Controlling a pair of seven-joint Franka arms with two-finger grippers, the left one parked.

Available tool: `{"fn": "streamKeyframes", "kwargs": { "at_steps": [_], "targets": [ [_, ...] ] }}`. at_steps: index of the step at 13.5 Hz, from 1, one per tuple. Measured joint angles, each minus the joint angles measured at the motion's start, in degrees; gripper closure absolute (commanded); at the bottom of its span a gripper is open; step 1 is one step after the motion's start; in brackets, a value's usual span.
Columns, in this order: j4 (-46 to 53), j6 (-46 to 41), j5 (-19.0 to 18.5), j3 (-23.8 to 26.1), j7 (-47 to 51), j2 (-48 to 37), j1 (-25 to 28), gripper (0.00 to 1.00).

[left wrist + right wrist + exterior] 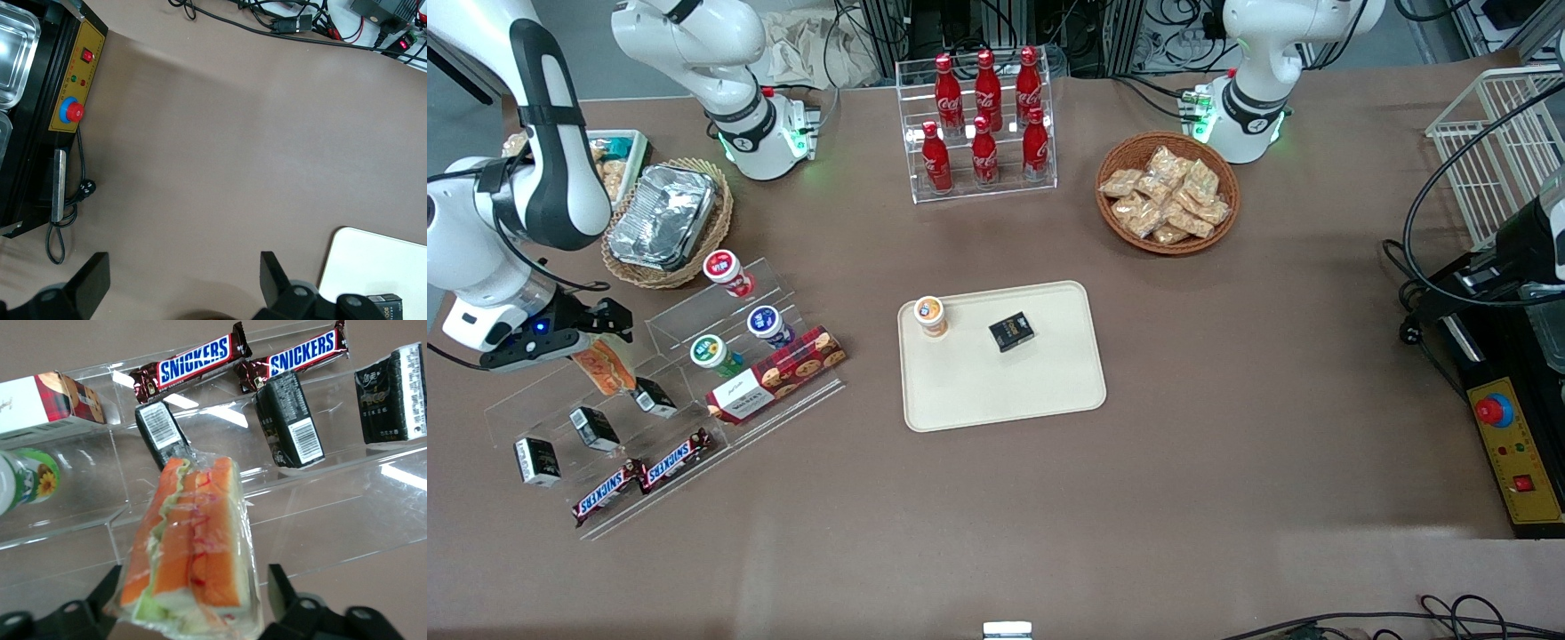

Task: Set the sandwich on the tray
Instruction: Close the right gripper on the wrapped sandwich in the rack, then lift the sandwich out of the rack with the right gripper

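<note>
Sandwich (190, 540) between open jaws of R gripper (193, 613) above acrylic rack (560, 400), long axis pointing away from fingers, tray (1005, 391) well off toward parked arm's end.

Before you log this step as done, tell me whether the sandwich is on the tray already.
No: the sandwich sits between the tool's fingers above the clear stepped rack, apart from the tray.

Red soda bottles (985, 116) standing in clear rack. Wicker basket (1168, 192) holding tan snack packets. Foil container (663, 216) sitting in second basket. Snickers bars (643, 476) lying on lowest step of clear stand (660, 404), red cookie box (776, 375) lying beside them.
</note>
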Motion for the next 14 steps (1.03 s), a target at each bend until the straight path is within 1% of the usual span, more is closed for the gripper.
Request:
{"fn": "streamKeyframes", "kwargs": {
  "at_steps": [1,2,3,7,10,14],
  "targets": [
    [0.0,0.0,0.0,0.0,0.0,0.1,0.0,0.72],
    [0.0,0.1,0.0,0.0,0.0,0.2,0.0,0.92],
    [0.0,0.1,0.0,0.0,0.0,0.3,0.0,1.00],
    [0.1,-0.1,0.0,0.0,-0.2,0.1,0.0,1.00],
    [0.6,-2.3,0.0,0.7,-0.7,-0.9,0.7,1.00],
    [3.5,-9.4,0.0,1.4,-2.4,-4.3,4.6,1.00]
  ]
}}
